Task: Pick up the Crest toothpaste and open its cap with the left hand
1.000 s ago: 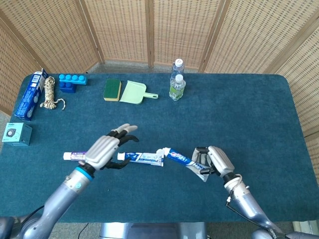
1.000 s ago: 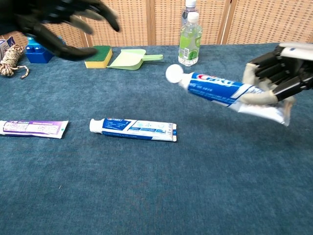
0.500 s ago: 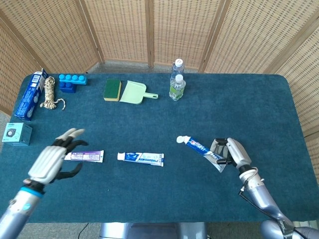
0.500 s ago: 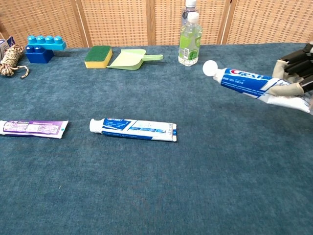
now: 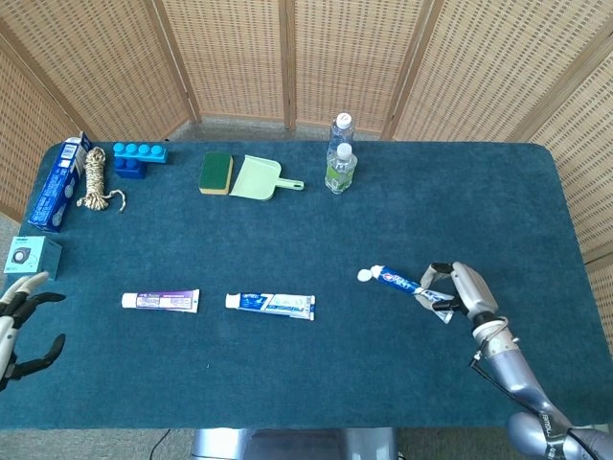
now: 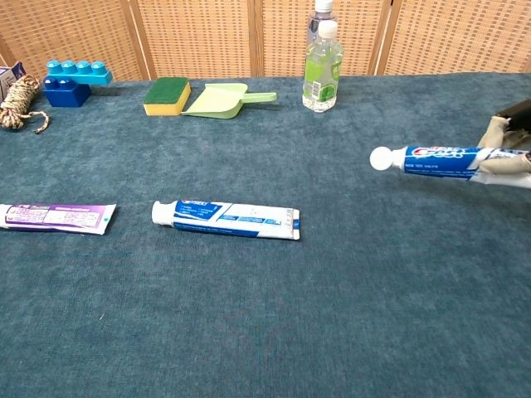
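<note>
My right hand (image 5: 462,290) grips the tail end of the Crest toothpaste (image 5: 406,283) at the right of the table; the tube points left with its white cap (image 6: 380,158) open. In the chest view only the edge of that hand (image 6: 508,143) shows, holding the Crest tube (image 6: 440,159) just above the cloth. My left hand (image 5: 17,319) hangs at the far left edge of the head view, off the table's corner, fingers spread and holding nothing. The chest view does not show it.
A blue-and-white toothpaste tube (image 5: 271,304) and a purple one (image 5: 160,300) lie on the blue cloth in front. Along the back stand two bottles (image 5: 340,165), a green dustpan (image 5: 257,178), a sponge (image 5: 216,172), blue blocks (image 5: 137,158), a rope coil (image 5: 94,179) and boxes (image 5: 56,183).
My left hand has pulled back from the middle of the table to the far left edge. My right hand has carried the Crest tube rightward and lower.
</note>
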{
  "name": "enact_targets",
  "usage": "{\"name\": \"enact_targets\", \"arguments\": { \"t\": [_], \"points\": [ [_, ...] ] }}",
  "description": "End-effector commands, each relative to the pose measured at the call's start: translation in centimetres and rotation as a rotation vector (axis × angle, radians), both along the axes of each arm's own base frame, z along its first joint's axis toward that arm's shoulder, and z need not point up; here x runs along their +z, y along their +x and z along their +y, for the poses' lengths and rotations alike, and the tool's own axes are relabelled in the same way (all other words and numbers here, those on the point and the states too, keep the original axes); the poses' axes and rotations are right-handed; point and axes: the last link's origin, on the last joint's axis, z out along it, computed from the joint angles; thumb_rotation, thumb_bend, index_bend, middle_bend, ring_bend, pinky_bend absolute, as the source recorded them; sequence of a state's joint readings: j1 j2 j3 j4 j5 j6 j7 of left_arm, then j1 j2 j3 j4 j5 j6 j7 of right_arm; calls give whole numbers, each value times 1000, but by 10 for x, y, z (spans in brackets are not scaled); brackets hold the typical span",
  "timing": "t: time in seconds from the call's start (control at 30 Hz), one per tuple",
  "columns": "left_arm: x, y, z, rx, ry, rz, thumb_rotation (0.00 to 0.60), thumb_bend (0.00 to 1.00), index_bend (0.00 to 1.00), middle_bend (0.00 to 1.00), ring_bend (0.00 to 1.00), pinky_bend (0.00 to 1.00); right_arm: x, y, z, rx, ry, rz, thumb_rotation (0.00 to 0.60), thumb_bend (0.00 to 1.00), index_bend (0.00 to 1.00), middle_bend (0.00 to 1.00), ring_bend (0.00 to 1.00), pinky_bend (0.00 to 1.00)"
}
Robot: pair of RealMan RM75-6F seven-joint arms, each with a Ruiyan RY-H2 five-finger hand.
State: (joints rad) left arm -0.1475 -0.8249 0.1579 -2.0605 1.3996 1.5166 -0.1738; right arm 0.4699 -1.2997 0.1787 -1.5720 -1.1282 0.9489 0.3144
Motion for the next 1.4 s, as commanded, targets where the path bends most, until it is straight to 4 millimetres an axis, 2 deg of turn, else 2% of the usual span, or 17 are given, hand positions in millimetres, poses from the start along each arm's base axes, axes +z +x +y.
{"name": "enact_targets", "arguments": {
  "t": [0.03, 0.17, 0.27, 0.43, 0.63, 0.77, 0.87, 1.13, 1.4],
  "points": [
    [-1, -7, -5, 21, 8, -11, 600, 364, 250, 94, 19, 93, -1, -6, 1, -6, -5, 13, 584, 490, 358, 277, 160, 141],
    [-2, -12, -8, 36, 16, -19, 600, 364, 232, 94, 18, 92, 0, -11, 4, -4, -17, 11, 506, 373, 208, 125, 3, 69],
    [-3, -13, -9, 38, 25, -28, 600, 363, 223, 93, 17, 90, 4, -12, 5, 3, -49, -1, 473, 316, 156, 94, 0, 60],
    [-4, -15, -10, 36, 39, -32, 600, 364, 214, 93, 16, 76, 12, -13, 8, 13, -103, -19, 470, 259, 145, 95, 0, 69],
    [-5, -21, -15, 16, 67, 62, 600, 363, 228, 94, 9, 49, 27, -2, 29, 85, -192, 0, 485, 238, 171, 126, 0, 101],
    [-7, -27, -19, -5, 97, 166, 600, 363, 239, 100, 9, 31, 38, 0, 51, 163, -267, 167, 580, 238, 199, 136, 0, 110],
    [-9, -30, -23, -13, 120, 192, 600, 363, 242, 107, 9, 28, 43, -1, 64, 182, -303, 284, 599, 238, 214, 142, 0, 110],
    [-15, -34, -37, -52, 163, 209, 600, 364, 241, 115, 9, 26, 49, -3, 103, 199, -365, 500, 600, 239, 239, 146, 0, 110],
    [-18, -36, -53, -59, 170, 225, 600, 364, 239, 117, 9, 21, 47, -5, 137, 170, -370, 512, 600, 238, 250, 151, 0, 109]
  ]
}}
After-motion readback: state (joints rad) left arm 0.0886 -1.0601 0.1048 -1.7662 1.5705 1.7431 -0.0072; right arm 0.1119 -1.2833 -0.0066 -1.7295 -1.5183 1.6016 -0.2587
